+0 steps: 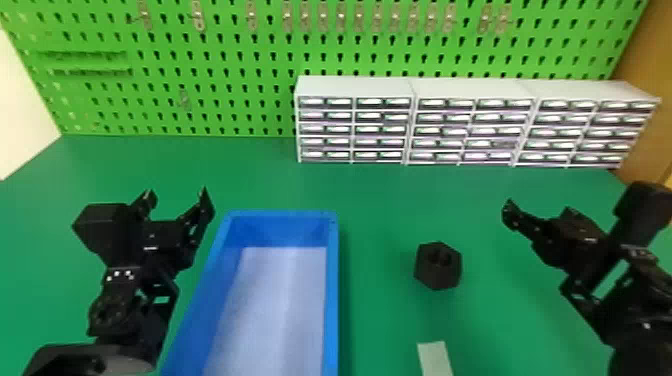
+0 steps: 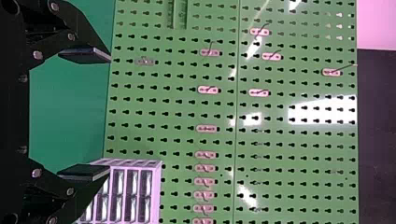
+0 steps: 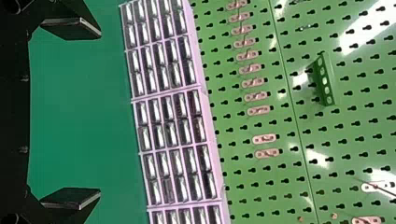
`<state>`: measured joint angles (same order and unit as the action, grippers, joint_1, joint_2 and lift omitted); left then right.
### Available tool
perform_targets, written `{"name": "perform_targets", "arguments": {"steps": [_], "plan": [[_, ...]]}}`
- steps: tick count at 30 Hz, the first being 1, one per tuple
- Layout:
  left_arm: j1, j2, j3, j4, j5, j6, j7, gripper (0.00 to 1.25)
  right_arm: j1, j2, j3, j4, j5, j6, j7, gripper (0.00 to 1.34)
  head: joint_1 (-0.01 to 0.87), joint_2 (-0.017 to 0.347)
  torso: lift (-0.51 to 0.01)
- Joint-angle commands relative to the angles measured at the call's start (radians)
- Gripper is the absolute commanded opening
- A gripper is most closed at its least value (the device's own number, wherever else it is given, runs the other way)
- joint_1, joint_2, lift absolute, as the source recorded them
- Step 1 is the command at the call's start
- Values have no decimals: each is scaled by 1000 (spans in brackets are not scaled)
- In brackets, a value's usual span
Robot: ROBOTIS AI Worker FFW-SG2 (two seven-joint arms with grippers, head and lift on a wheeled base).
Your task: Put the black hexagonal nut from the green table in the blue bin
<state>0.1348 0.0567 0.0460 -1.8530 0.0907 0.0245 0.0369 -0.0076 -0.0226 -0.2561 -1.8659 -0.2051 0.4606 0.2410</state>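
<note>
The black hexagonal nut (image 1: 438, 266) lies on the green table (image 1: 385, 200), right of the blue bin (image 1: 332, 280) in the head view. Left of the bin's far end is my left gripper (image 1: 176, 196), open and holding nothing. My right gripper (image 1: 537, 207) stands to the right of the nut and somewhat farther back, apart from it. In the left wrist view the left gripper (image 2: 86, 113) has its two fingers wide apart. The right wrist view has the right gripper (image 3: 72, 113) open too, with bare green surface between its fingers.
White drawer cabinets (image 1: 470, 122) line the back right of the table, against a green pegboard (image 1: 225, 75) with metal hooks. A pale strip (image 1: 435, 357) lies near the front edge, between the bin and the right arm.
</note>
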Motion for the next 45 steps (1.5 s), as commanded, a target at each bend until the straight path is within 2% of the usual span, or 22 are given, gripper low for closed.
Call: {"name": "perform_targets", "arguments": {"steps": [1, 14, 24, 28, 35, 41, 45], "plan": [[0, 0, 0, 0, 0, 0, 0, 835, -2, -2, 5, -1, 0, 1, 0, 1226, 657, 57, -95], [-1, 0, 2, 0, 1, 0, 0, 835, 3, -10, 5, -29, -7, 52, 1, 1226, 657, 57, -95], [-7, 0, -8, 0, 3, 0, 0, 835, -9, -26, -22, -105, -63, 154, 1, 1226, 657, 57, -95], [-10, 0, -9, 0, 3, 0, 0, 833, -17, -51, -26, -144, -97, 217, 3, 1226, 657, 57, -95], [-7, 0, -17, 0, 3, 0, 0, 835, -15, -120, -6, -185, -137, 300, 20, 1226, 657, 57, -95], [-4, 0, -15, 0, 3, 0, 0, 833, -32, -154, -6, -191, -129, 417, 130, 1226, 657, 57, -95], [-4, 0, -14, 0, 3, 0, 0, 835, -46, -168, 11, -199, -77, 487, 210, 1226, 657, 57, -95]]}}
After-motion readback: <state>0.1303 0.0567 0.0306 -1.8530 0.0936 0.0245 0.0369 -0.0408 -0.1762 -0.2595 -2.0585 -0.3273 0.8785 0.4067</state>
